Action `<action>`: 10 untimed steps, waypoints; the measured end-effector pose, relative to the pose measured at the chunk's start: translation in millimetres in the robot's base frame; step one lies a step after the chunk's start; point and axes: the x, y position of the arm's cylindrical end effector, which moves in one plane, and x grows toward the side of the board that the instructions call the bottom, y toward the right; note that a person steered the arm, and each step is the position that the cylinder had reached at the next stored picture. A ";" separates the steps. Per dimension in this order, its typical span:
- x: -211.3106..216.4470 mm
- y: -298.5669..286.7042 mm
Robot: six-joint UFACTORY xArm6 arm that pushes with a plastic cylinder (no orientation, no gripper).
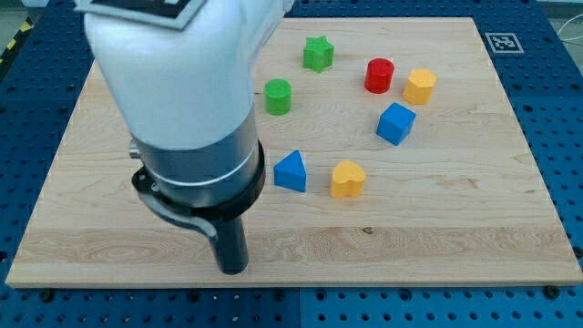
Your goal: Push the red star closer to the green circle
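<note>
The green circle [278, 96] stands on the wooden board [455, 228], left of centre near the top. No red star shows in the view; the big arm body covers the board's upper left part. My tip [234, 270] rests near the board's bottom edge, well below the green circle and to the lower left of the blue triangle [291, 172]. It touches no block.
A green star [318, 54] lies at the top. A red cylinder [379, 75] and a yellow hexagon [420, 86] sit at the upper right. A blue cube [395, 123] and a yellow heart [347, 179] lie in the middle.
</note>
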 end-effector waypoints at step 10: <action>-59.7 -156.0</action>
